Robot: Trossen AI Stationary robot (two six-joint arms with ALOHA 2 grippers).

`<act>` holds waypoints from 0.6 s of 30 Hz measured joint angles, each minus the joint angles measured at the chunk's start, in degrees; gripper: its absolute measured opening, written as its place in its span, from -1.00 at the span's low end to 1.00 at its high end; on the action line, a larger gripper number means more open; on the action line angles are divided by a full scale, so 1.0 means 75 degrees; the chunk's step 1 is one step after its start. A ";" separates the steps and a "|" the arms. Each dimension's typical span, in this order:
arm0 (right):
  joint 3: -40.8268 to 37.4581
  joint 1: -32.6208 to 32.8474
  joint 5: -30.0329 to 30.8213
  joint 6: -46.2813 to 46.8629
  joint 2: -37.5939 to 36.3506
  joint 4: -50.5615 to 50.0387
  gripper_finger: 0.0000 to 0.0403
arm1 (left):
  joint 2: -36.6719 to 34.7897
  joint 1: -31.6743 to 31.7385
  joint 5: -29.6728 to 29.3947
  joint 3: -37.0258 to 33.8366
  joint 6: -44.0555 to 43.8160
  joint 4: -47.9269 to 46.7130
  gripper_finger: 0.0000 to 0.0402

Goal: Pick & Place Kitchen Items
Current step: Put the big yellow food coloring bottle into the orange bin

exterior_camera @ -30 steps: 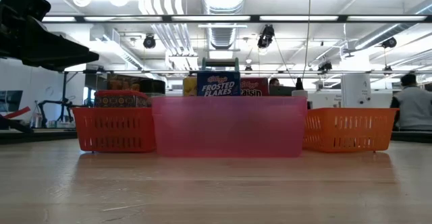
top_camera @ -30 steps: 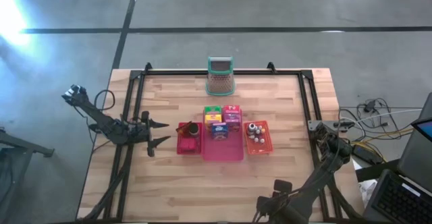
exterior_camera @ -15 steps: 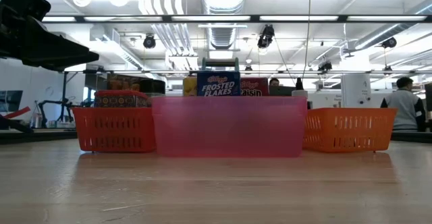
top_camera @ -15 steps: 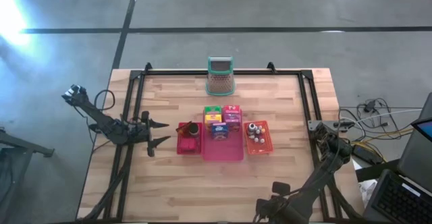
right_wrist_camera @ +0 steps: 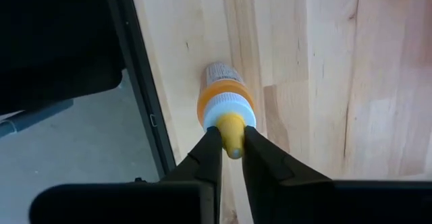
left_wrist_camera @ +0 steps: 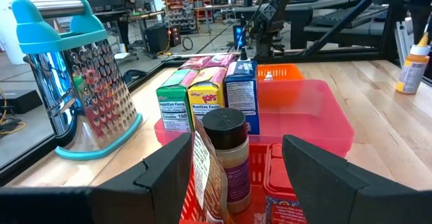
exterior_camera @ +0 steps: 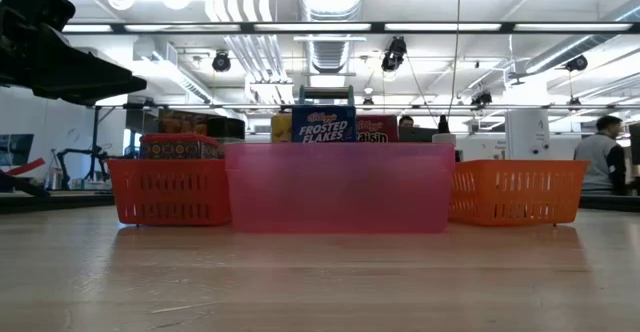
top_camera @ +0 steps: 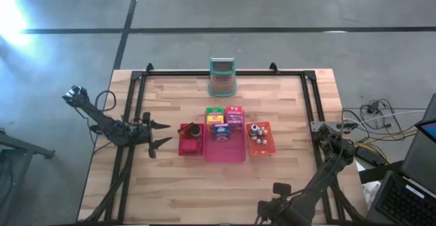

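Note:
Green, yellow, blue and pink boxes stand in the far end of a pink tray. A dark-capped jar and packets sit in a red tray. Tiny bottles fill an orange tray. My left gripper hovers open, level, just left of the red tray, with the jar ahead between its fingers. My right gripper points down at the table's near edge, shut on a small orange-banded bottle. My right arm hides that bottle in the high view. My right gripper pinches the small bottle's yellow nozzle, above its white cap, between the two fingertips. It comes from above, pointing down. The bottle stands upright with its base on the wood near the table's near edge.
A steel grater with a teal handle stands at the far edge, behind the trays. A black frame rail runs close beside the bottle. Bare wood lies between the trays and the near edge. A person stands in the room beyond.

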 joint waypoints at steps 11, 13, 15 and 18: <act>0.0000 -0.0283 0.0401 -0.0743 0.0003 -0.0896 -0.84 | 0.0000 0.0001 -0.0002 0.0000 -0.0001 0.0002 0.18; -0.0001 -0.0433 0.0411 -0.0920 -0.0021 -0.1309 -0.84 | 0.0000 0.0001 -0.0002 0.0000 -0.0002 0.0002 0.18; -0.0001 -0.0584 0.0408 -0.1080 -0.0091 -0.1589 -0.84 | 0.0000 0.0002 -0.0002 0.0000 -0.0001 0.0003 0.18; -0.0001 -0.0812 0.0449 -0.1637 -0.0317 -0.1507 -0.83 | 0.0000 -0.0001 -0.0001 0.0000 -0.0001 0.0002 0.18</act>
